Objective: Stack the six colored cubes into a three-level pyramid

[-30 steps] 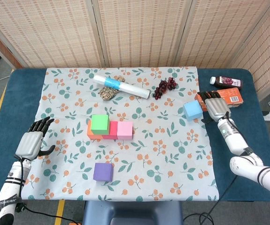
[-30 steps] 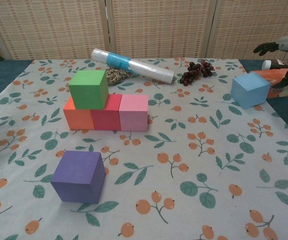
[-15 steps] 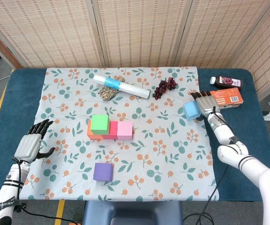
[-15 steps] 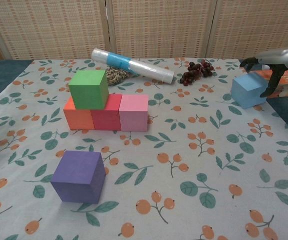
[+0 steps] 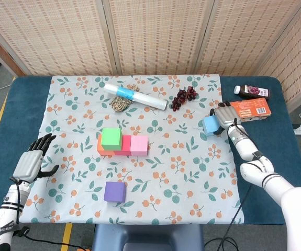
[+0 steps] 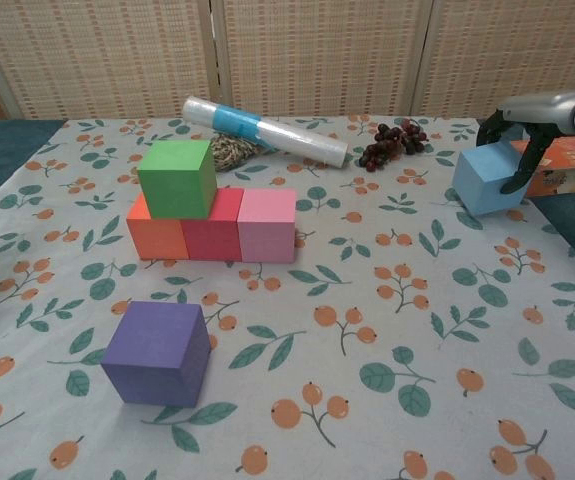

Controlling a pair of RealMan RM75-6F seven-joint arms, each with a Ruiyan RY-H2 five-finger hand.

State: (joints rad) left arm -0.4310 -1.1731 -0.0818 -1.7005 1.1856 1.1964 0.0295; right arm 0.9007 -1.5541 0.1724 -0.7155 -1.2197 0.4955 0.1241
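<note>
On the floral cloth an orange cube (image 5: 100, 148), a red cube (image 5: 124, 146) and a pink cube (image 5: 139, 145) stand in a row. A green cube (image 5: 111, 138) sits on top at the row's left end. Alone near the front edge stands a purple cube (image 5: 115, 191). At the right, the blue cube (image 5: 210, 126) (image 6: 485, 179) is held by my right hand (image 5: 224, 115) (image 6: 523, 125), fingers behind its back side and thumb on its right side. My left hand (image 5: 30, 164) hangs open over the table's left edge, holding nothing.
A plastic-wrapped roll (image 5: 136, 97), a twine bundle (image 5: 120, 104) and dark grapes (image 5: 184, 97) lie along the back of the cloth. Just behind my right hand are an orange box (image 5: 252, 108) and a bottle (image 5: 249, 91).
My right hand came in from the right, closed around the blue cube and shifted it slightly left. My left hand stayed almost where it was.
</note>
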